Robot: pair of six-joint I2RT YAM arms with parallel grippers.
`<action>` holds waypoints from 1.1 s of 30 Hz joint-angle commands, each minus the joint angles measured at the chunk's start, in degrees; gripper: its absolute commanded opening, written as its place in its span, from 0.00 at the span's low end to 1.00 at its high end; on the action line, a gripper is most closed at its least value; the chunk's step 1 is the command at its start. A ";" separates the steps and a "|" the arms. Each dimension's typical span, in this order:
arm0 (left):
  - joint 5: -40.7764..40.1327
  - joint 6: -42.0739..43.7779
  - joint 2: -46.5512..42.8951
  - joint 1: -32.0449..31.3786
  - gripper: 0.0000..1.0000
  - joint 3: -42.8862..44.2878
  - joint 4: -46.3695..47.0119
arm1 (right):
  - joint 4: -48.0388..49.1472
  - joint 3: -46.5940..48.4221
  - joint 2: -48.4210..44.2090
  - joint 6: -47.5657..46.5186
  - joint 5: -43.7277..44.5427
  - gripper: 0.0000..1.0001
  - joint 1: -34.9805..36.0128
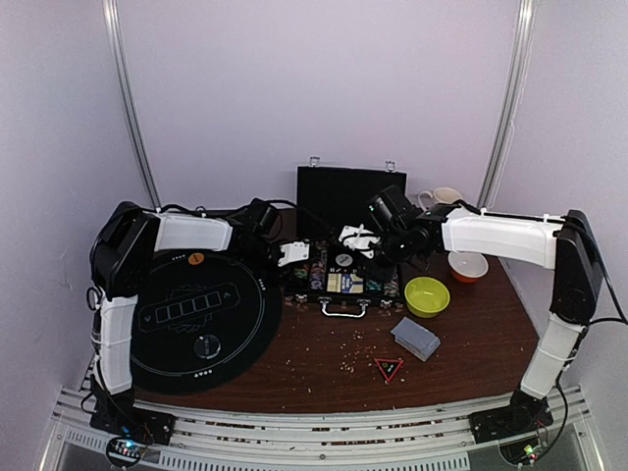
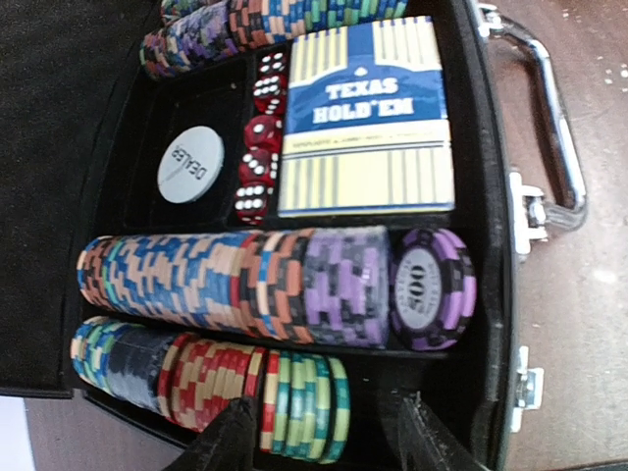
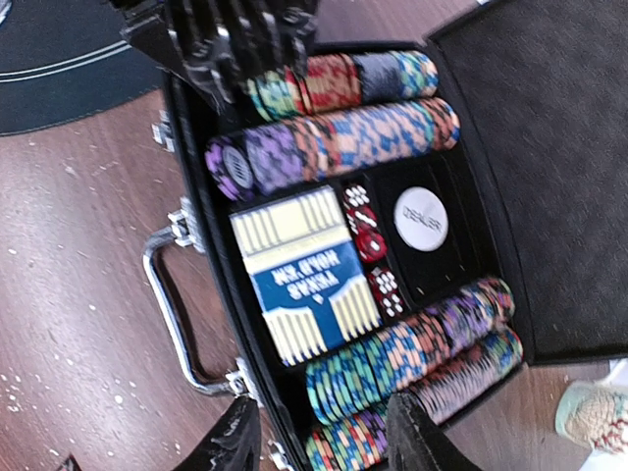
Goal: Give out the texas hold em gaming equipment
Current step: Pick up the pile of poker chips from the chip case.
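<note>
Left gripper (image 2: 324,444): jaws spread wide with nothing clamped, hanging over one end of the open black carrying case (image 1: 343,191).
Right gripper (image 3: 319,442): jaws also wide apart and empty, poised over the opposite end of the case and facing the other arm's fingers across it.
Multicoloured poker chips (image 2: 196,280): packed on edge in rows inside the case. One long row runs just ahead of the left fingers (image 2: 234,442). A shorter red, green and cream row lies between them. I cannot tell whether there is contact.
Purple 500 chip (image 2: 432,289): its face shows at the end of the long row, just ahead of one left finger.
White round dealer button (image 2: 190,164): in a middle compartment, beyond the chip rows from the left fingers.
Red dice (image 2: 257,137): in a line just beside the button.
Blue-and-cream Texas Hold'em card box (image 2: 365,118): beside the dice, on the side of the chrome case handle (image 2: 554,118).
Grey-blue-backed card deck (image 1: 415,338): on the brown table outside the case, well apart from the right fingers and closer to the arm bases.
Yellow-green bowl (image 1: 427,296): between that deck and the right fingers.
Round black felt poker mat (image 1: 201,314): on the outer side of the left fingers, under that arm.
</note>
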 commanded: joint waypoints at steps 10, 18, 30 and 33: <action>-10.63 3.61 1.65 -1.47 0.49 1.07 -2.17 | -0.20 -0.38 -2.36 1.40 2.19 0.47 -0.22; -9.89 3.17 2.62 -1.73 0.49 2.97 -4.22 | -0.57 -0.29 -2.21 1.76 3.02 0.47 -0.19; -10.67 3.76 -2.00 -2.87 0.39 -2.49 1.31 | -0.90 0.13 -1.76 2.34 3.27 0.47 -0.23; -9.71 3.52 -2.23 -2.94 0.39 -2.40 0.78 | -0.87 -0.02 -1.85 2.42 3.36 0.48 -0.23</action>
